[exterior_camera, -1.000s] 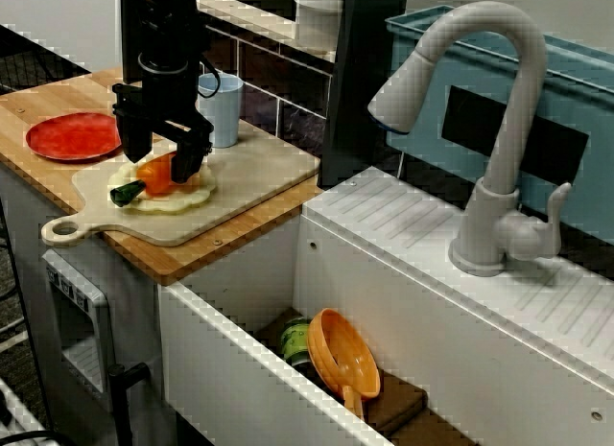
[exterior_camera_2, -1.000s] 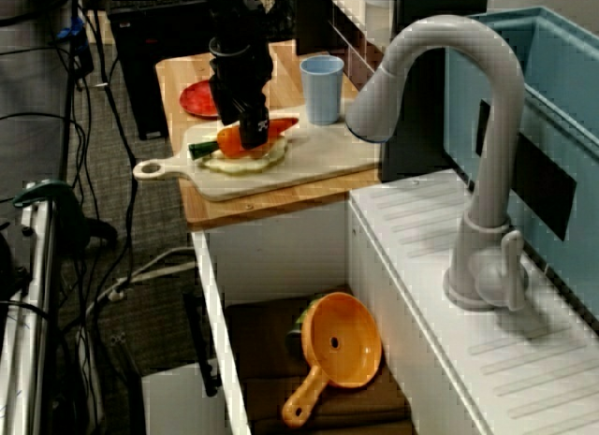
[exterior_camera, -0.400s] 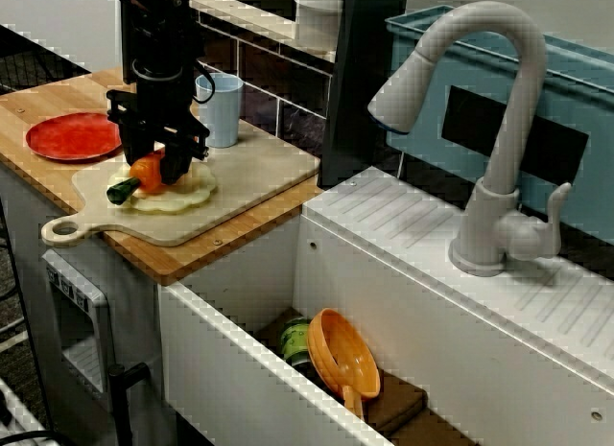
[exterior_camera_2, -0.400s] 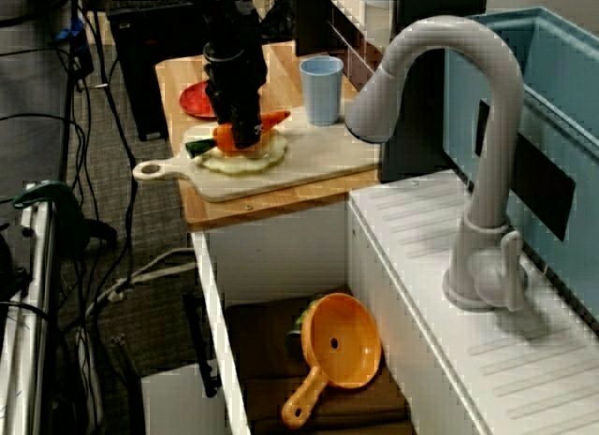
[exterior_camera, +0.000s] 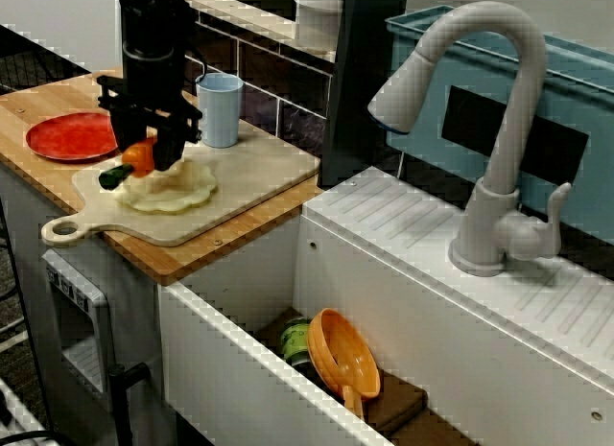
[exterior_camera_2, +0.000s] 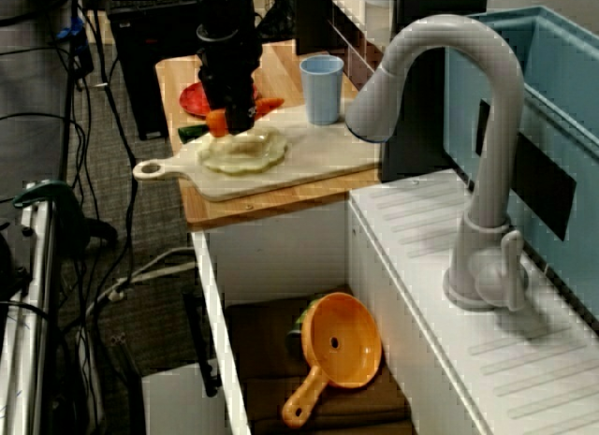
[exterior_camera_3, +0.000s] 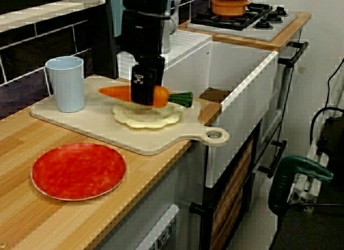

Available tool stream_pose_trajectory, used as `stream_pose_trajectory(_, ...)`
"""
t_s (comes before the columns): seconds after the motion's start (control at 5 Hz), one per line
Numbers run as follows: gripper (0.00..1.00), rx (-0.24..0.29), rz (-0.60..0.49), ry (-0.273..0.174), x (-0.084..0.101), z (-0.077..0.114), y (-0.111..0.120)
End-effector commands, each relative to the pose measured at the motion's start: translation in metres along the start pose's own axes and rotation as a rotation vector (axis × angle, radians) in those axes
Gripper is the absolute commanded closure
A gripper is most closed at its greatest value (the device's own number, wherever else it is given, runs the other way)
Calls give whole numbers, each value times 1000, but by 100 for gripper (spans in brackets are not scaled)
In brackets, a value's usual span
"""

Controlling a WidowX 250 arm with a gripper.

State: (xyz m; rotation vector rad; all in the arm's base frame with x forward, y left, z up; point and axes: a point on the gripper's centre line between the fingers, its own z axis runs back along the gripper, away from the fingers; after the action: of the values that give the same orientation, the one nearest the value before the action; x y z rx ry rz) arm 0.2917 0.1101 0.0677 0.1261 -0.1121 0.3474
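While pinching a toy carrot (exterior_camera_3: 114, 92) around its middle, the black claw (exterior_camera_3: 148, 91) hangs over a pale cutting board (exterior_camera_3: 91, 123) on the wooden bench (exterior_camera_3: 21, 134). The carrot lies level in the grip, above the board, with its green top pointing toward the board's handle end. Beneath it, on the board, rests a cream disc (exterior_camera_3: 145, 118) with a scalloped edge. A light blue cup (exterior_camera_3: 66, 83) stands on the board's far corner. A red plate (exterior_camera_3: 78, 170) sits on the bench just beside the board's long side.
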Motion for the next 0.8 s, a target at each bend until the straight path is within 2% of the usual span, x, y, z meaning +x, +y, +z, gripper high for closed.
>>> stream_pose_trajectory(0.0, 100, -3, 51, -112, 30, 44, 52)
stream_pose_trajectory(0.2, 100, 29, 82, -123, 38, 33, 82)
stream_pose_trajectory(0.6, 100, 35, 131, -130, 43, 21, 113)
